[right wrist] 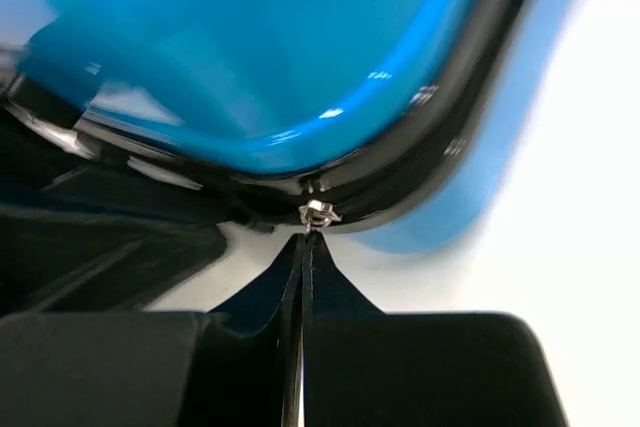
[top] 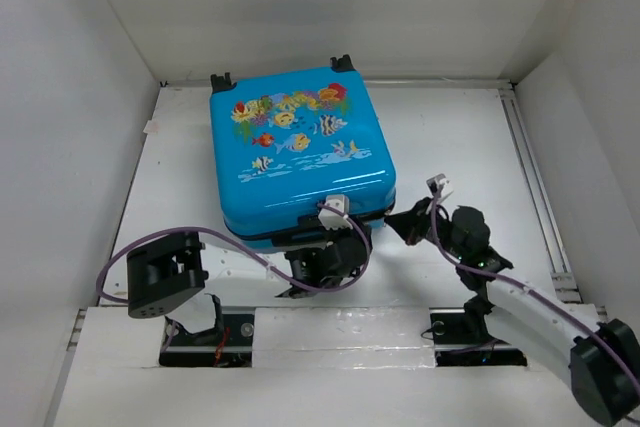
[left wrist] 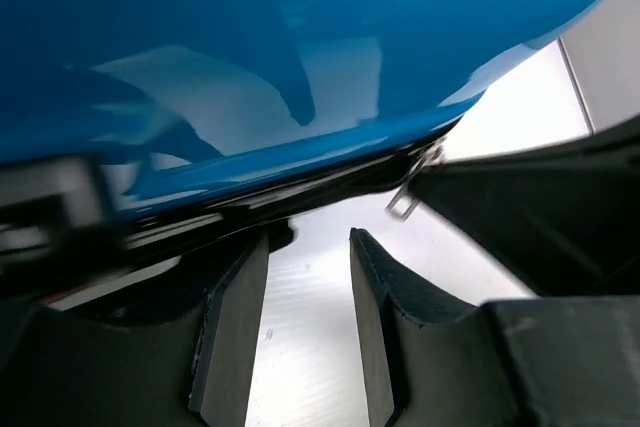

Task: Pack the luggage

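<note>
**Right gripper on the zip, left gripper open at the near edge**

From above, the luggage (top: pixel 298 152) lies flat and shut in the middle of the table (top: pixel 460 137). Its shell is bright glossy blue, with a print of fish and coral across the far half of the lid. Two black wheels (top: pixel 222 80) stick out at its far edge. My left gripper (top: pixel 335 237) sits tucked against the near edge, and my right gripper (top: pixel 400 219) is at the near right corner. From this view I cannot tell how either pair of jaws stands.

My left wrist camera looks up at the blue shell, which shines with pale reflections above a black seam band. My left fingers (left wrist: pixel 232 327) stand apart with bare table between them, holding nothing. A small metal zip pull (left wrist: pixel 404 200) hangs from the seam off to the right.

My right wrist camera shows the rounded blue corner edged by the black zip band. My right fingers (right wrist: pixel 330 292) are pressed together, and their tips pinch the zip pull (right wrist: pixel 318 213) just under the seam.
</note>
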Motion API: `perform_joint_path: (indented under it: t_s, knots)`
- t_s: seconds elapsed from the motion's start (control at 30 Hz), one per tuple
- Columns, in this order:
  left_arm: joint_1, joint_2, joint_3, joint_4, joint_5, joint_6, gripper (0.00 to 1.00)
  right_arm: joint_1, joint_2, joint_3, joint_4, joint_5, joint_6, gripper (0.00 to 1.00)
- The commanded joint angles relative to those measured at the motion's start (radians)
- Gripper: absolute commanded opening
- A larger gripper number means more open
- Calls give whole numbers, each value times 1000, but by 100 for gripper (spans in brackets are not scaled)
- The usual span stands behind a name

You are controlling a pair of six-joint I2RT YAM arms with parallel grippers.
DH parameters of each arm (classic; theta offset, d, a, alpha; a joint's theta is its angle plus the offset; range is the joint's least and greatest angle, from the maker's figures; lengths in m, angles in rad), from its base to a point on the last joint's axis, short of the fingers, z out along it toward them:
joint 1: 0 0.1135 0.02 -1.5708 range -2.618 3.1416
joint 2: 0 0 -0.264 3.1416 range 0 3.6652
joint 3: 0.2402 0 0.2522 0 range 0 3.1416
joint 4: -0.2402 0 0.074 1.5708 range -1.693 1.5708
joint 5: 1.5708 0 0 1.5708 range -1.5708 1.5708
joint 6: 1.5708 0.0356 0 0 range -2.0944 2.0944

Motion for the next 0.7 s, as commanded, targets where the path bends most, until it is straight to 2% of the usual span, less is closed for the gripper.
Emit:
perform_joint_path:
  t_s: [0.0, 0.1, 0.17, 0.2, 0.33, 0.4, 0.5, 0.57, 0.63, 0.67]
  knots:
    - [54, 39, 13, -13, 14, 16, 35, 237, -9, 70, -124, 154, -1, 0]
    - [54, 60, 36, -13, 34, 25, 35, 419, -21, 82, -172, 353, 40, 0]
    - [54, 61, 36, -1, 34, 25, 34, 488, 21, 92, -161, 436, 95, 0]
    - [54, 61, 36, 10, 43, 25, 34, 540, 43, 92, -150, 525, 118, 0]
    - [54, 6, 0, -4, 74, 10, 32, 564, 193, 134, -81, 605, 161, 0]
    - [4, -110, -55, -42, 46, -5, 32, 564, 250, 156, -67, 616, 161, 0]
    - [-100, -266, -111, -108, -63, 7, 40, 564, 284, 179, -58, 627, 152, 0]
    - [-211, -419, -111, -194, -158, 27, 44, 564, 293, 202, -58, 627, 143, 0]
    - [-233, -528, -53, -276, -208, 48, 58, 564, 293, 202, -47, 627, 134, 0]
    - [-204, -554, -21, -350, -304, 6, 60, 564, 293, 202, -47, 616, 134, 0]
